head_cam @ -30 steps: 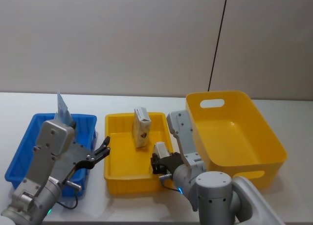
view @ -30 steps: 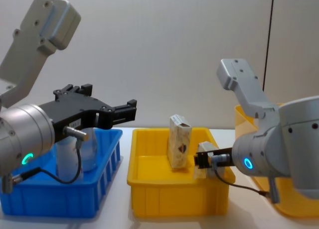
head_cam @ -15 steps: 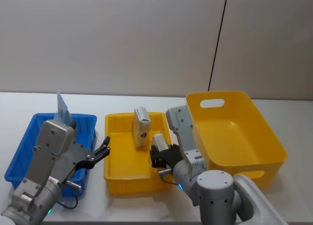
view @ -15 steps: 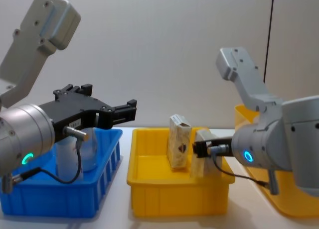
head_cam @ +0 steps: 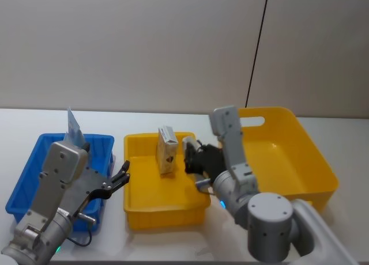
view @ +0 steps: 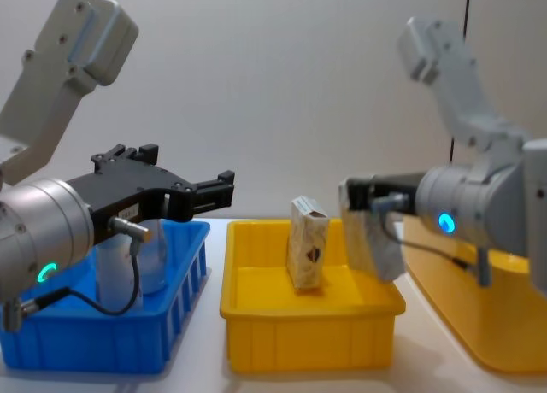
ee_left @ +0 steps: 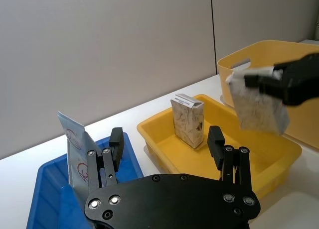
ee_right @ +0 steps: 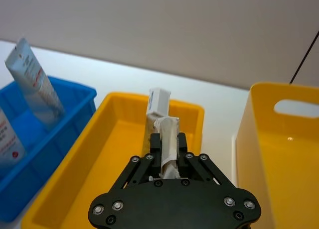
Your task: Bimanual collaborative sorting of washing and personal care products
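Right hand clenched on small beige-white cardboard carton. Carton slightly tilted, held clear above right part of shallow yellow plastic tray at middle of bench. Matching second carton stands upright in tray, just beside.

Likely step: carry to deep yellow plastic bin toward bench's right edge. Keep grip firm, clear tall bin wall, swing away from standing carton, release low inside.

Left hand released, empty, over right rim of blue plastic crate toward bench's left edge. White tube with red-blue text inside crate.

Carton blocks tray rear; front clr.
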